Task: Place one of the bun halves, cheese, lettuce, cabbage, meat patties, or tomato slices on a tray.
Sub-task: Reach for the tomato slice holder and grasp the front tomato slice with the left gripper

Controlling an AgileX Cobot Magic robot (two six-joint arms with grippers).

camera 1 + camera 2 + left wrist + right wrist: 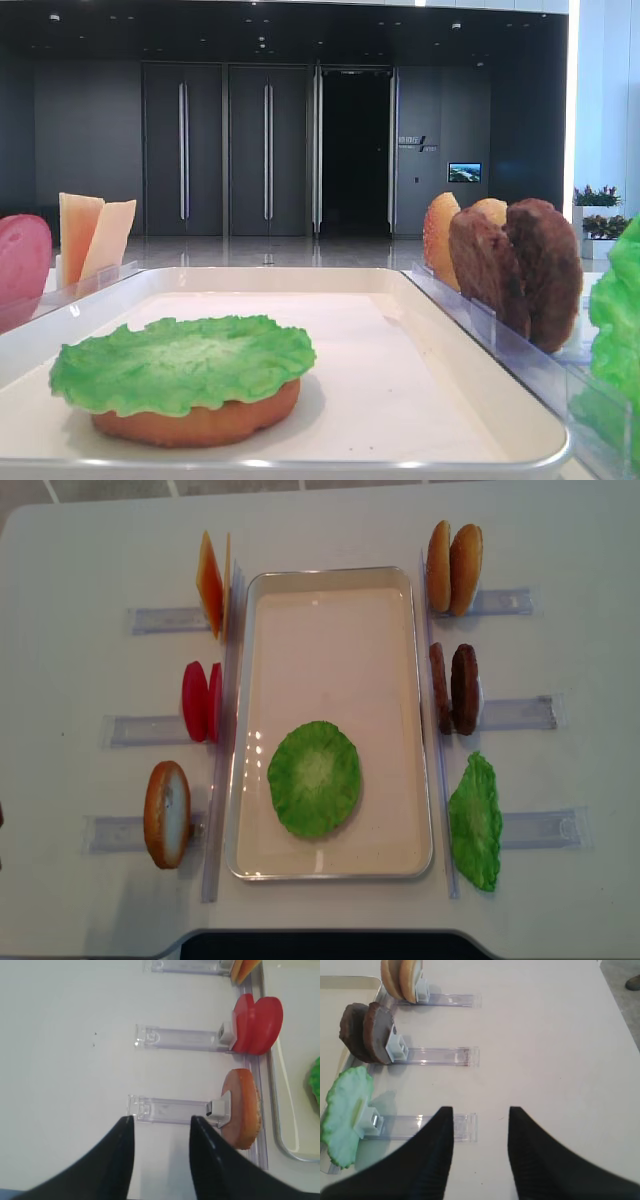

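While my left gripper (159,1122) hung over the bare worktop (70,550) with its fingers spread and nothing between them, it pointed at the clear holder (170,1110) carrying a lone bun half (166,814) on edge. Just beyond stood the tomato slices (200,701), two red discs upright in their holder, and farther still the cheese (213,583), leaning beside the tray's left rim. The white tray (330,576) lay in the middle, and on its near half sat a bun half (200,422) flat with a lettuce leaf (314,778) spread over it. To the right of the tray, more bun halves (455,567) stood at the far end, the meat patties (454,688) in the middle holder, and another lettuce leaf (475,822) nearest. My right gripper (481,1112) hovered over the worktop with fingers apart, empty, just short of that leaf's holder (440,1126).
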